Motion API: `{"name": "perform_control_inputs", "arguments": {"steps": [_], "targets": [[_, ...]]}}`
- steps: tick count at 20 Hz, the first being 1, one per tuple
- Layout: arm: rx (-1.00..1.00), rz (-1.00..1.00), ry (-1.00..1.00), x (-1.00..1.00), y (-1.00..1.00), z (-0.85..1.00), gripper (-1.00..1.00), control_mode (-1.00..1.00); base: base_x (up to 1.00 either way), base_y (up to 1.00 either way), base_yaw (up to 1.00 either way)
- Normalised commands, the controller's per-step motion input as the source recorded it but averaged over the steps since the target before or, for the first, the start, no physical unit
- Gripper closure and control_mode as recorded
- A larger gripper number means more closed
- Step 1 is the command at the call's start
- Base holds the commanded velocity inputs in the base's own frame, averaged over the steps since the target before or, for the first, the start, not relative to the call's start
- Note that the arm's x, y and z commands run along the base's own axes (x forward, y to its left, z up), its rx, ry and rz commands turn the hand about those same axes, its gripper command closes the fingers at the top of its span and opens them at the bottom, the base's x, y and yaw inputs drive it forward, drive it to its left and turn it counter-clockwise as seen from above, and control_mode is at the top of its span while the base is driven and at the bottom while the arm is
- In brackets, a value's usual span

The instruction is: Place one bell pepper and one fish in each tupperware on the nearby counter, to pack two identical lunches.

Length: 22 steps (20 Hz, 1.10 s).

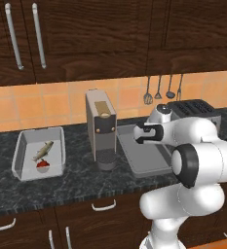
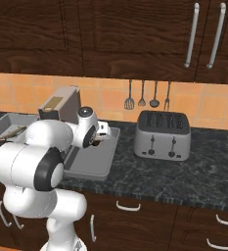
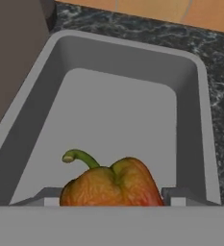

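1. In the hand view, nearest to us, we see the hand (image 3: 111,199) with a finger tip at either side of an orange-red bell pepper (image 3: 111,185). The pepper sits between the tips and seems gripped, though the band at the bottom hides where it meets them, so we cannot tell for sure. Its green stem curls up to the left.
2. Behind the pepper that view looks down into a light-grey tupperware (image 3: 132,62) with bare floor, raised walls and rounded corners. Only the right base view gives us a bit of the pepper here.
3. From the left base view we place that same right-hand tupperware (image 1: 134,160) on the dark speckled worktop (image 1: 76,185), just right of a grey coffee machine (image 1: 101,129); the arm's wrist covers its right part.
4. The right base view shows the tray's other side, with its near right corner in the open, and the wrist hanging over its far end.
5. Well apart, left of the coffee machine, the left base view gives us the second tupperware (image 1: 22,155), which holds a fish (image 1: 43,150) lying slantwise and a red pepper (image 1: 43,164) just in front of it. In the right base view the arm hides most of this tray.
6. Farther back on the worktop stands a silver toaster (image 2: 163,135), whole in the right base view.
7. Farthest, utensils (image 2: 147,95) hang on the orange tiled wall.
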Motion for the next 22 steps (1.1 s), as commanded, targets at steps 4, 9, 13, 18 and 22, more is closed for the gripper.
{"name": "perform_control_inputs", "arguments": {"steps": [4, 9, 13, 18, 22], "targets": [[0.0, 0.0, 0.0, -0.06, 0.0, 0.03, -1.0, -1.0, 0.0, 0.0, 0.0], [0.0, -0.06, 0.0, -0.55, 0.0, 0.07, -1.0, -1.0, 0.0, 0.0, 0.0], [0.0, -0.17, 0.0, -1.0, 0.0, 0.22, -1.0, -1.0, 0.0, 0.0, 0.0], [0.0, -0.2, 0.03, -0.98, 0.04, 0.59, -1.0, -1.0, 0.0, 0.0, 0.0], [0.05, -0.16, 0.0, -1.0, 0.0, 0.54, -1.0, -1.0, 0.0, 0.0, 0.0]]}}
